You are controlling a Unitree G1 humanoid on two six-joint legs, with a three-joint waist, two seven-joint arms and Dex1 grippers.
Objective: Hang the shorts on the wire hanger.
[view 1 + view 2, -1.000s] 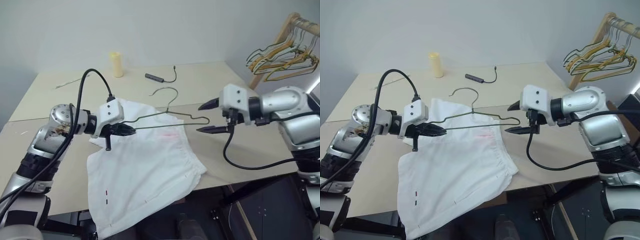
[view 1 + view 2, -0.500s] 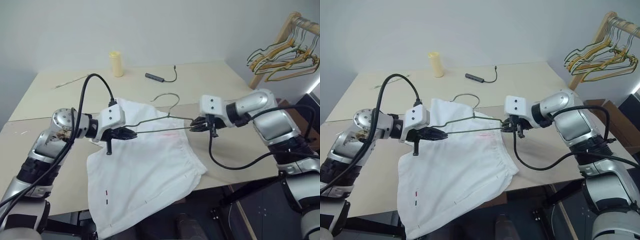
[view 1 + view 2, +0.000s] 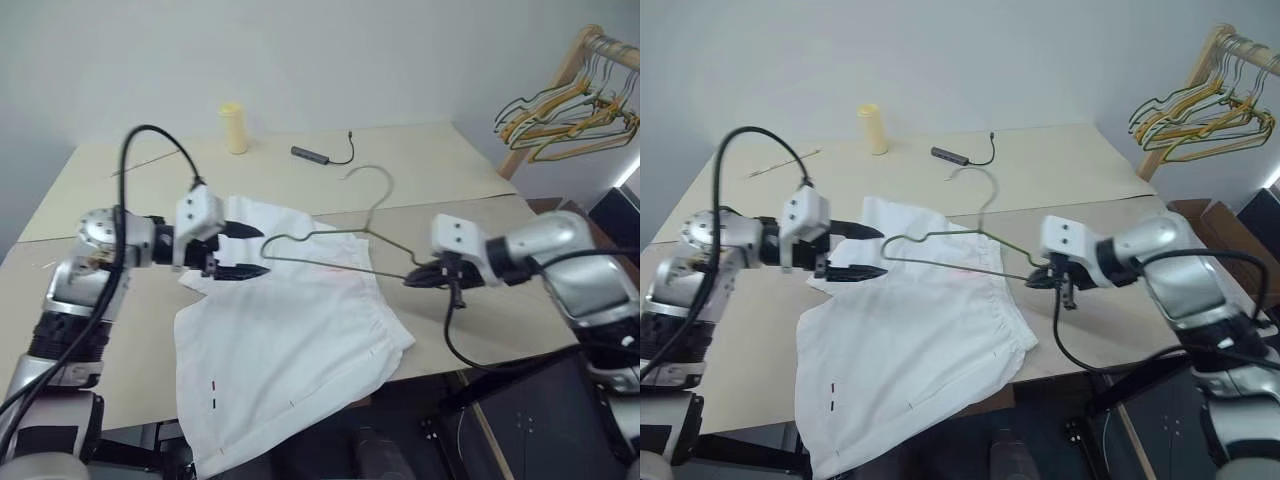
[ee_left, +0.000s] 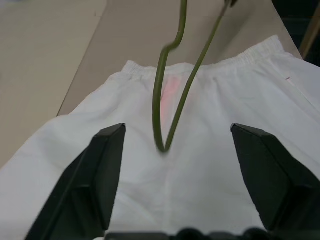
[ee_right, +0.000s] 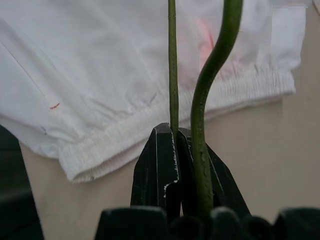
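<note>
Here, the white shorts [image 3: 285, 335] lie spread flat on a beige table [image 3: 430, 170], their lower part draping over the table's near edge, with a faint pink smudge near the gathered waistband and small red and black marks by one hem. Above the shorts, clear of the fabric, the thin dark wire hanger [image 3: 335, 240] is held in the air, its hook pointing up and away from the shorts. The right gripper [image 3: 412, 279], just off the waistband side of the shorts, has its two black fingers pinched tight on one end of the hanger. The left gripper [image 3: 248, 250], above the opposite side of the shorts, has its fingers spread wide apart; the hanger's other end sits just beyond them, touching neither. Beyond the shorts, farther back on the table, stand a pale yellow cylinder [image 3: 233, 128] and a small dark cabled device [image 3: 310, 155]. Off to the right of the shorts, past the table, a wooden rack [image 3: 560, 80] carries bunched yellow and green hangers [image 3: 570, 120].
</note>
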